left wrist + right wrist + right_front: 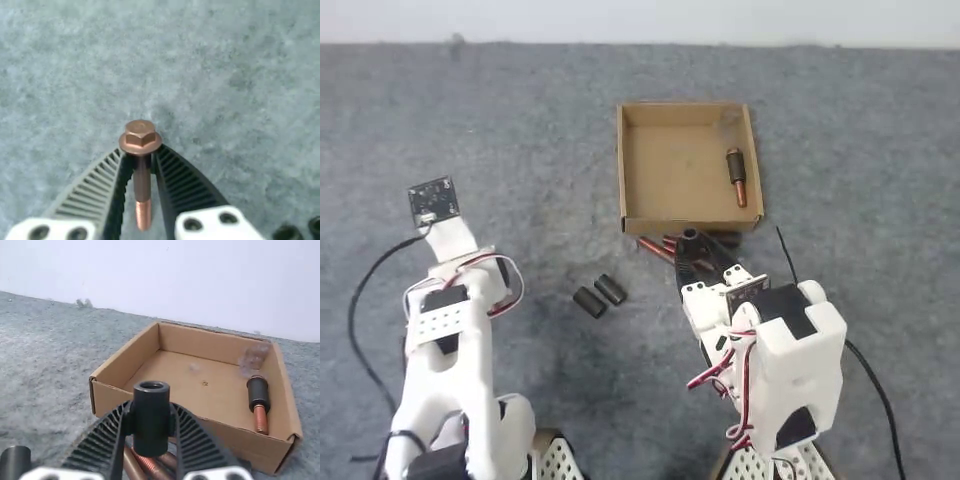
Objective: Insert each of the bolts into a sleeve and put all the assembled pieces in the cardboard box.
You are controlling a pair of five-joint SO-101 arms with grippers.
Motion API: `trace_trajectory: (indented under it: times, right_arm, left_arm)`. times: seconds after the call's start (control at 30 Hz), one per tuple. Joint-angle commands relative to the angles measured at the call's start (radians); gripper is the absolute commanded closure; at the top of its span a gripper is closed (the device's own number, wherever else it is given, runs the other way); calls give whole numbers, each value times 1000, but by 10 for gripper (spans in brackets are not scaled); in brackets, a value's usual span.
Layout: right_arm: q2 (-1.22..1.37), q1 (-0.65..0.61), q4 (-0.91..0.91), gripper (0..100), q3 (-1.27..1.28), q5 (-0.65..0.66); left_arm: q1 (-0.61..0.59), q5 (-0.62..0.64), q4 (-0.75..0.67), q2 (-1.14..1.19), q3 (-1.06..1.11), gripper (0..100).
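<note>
Left wrist view: left gripper (141, 156) clenched on bolt (142, 186) | right gripper (151, 415) clenched on sleeve (151, 399)

Bright, even, diffuse light across all views. Shadows soft and faint: slight shade inside the cardboard box (623, 170) left wall, top centre. Copper bolt (140, 140) head has mild sheen; black sleeve (151, 415) dull highlight at rim.

assembled piece (736, 177) in box (621, 170), bolts (658, 246) before it

The right hand (151, 415) partly hides the loose bolts (150, 464), and 1 sleeve is cut off at the edge.
</note>
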Motion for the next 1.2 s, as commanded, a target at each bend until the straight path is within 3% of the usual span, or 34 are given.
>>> trace_trajectory:
  times: [0.0, 0.3, 0.7, 0.97, 1.17]
  right_arm:
    - [-56, 13, -33, 993, -3, -14]
    - [-53, 12, -27, 993, -147, -14]
    - [71, -44, -35, 993, -221, -8]
    - [50, -47, -35, 993, -192, -12]
    - [48, -42, -35, 993, -190, -14]
  left_arm:
    - [61, -6, -89, -51, -10, 988]
    - [218, -5, -230, -51, -84, 988]
    - [474, -5, -629, -51, -93, 988]
    - [655, -2, -726, -51, -96, 989]
    - [721, 224, -784, -51, -96, 989]
